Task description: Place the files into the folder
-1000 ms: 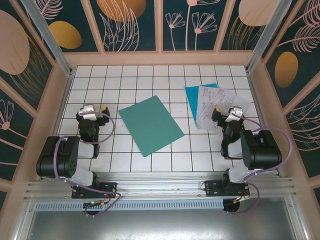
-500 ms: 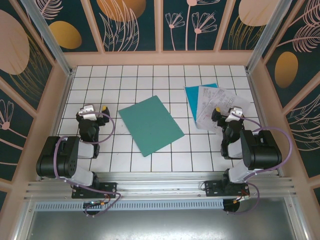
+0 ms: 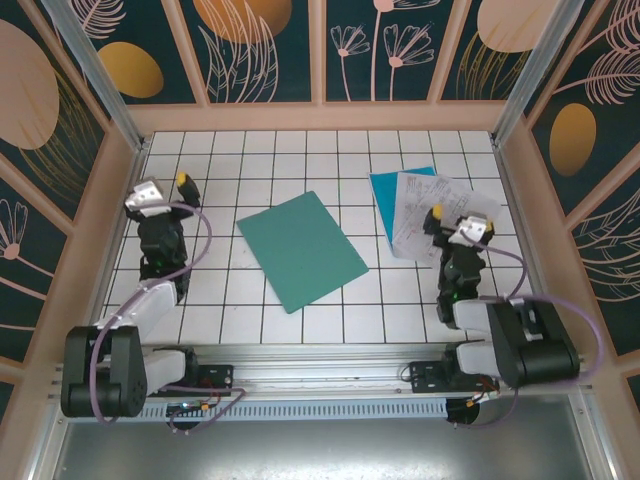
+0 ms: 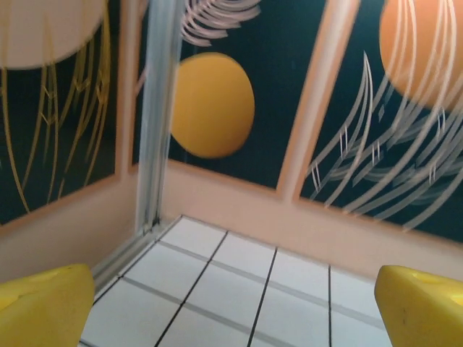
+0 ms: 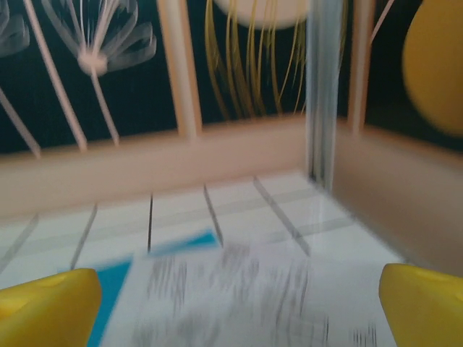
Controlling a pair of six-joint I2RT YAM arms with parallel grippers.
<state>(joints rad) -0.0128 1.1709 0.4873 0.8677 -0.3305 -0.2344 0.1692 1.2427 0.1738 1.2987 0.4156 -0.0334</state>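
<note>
The folder (image 3: pixel 300 250) is a plain teal-green rectangle lying flat and askew at mid-table. The files (image 3: pixel 432 212) lie to its right: white printed sheets fanned over a cyan sheet (image 3: pixel 384 192). My right gripper (image 3: pixel 455 216) hovers at the near edge of the white sheets, open and empty. In the right wrist view the yellow fingertips (image 5: pixel 48 306) stand wide apart, with the blurred white sheets (image 5: pixel 253 296) and a strip of cyan (image 5: pixel 114 286) below them. My left gripper (image 3: pixel 162 190) is well left of the folder, open, its fingertips (image 4: pixel 423 303) over bare tiles.
The white tiled table (image 3: pixel 340 160) is boxed in by peach-framed walls (image 3: pixel 320 116) at the back and both sides. An aluminium post (image 4: pixel 155 116) stands in the back-left corner ahead of my left gripper. A metal rail (image 3: pixel 320 360) runs along the near edge.
My left arm has stretched out, carrying its gripper up and left toward the back-left corner. The right arm has unfolded, with its gripper staying near the files. Folder and files have not moved.
</note>
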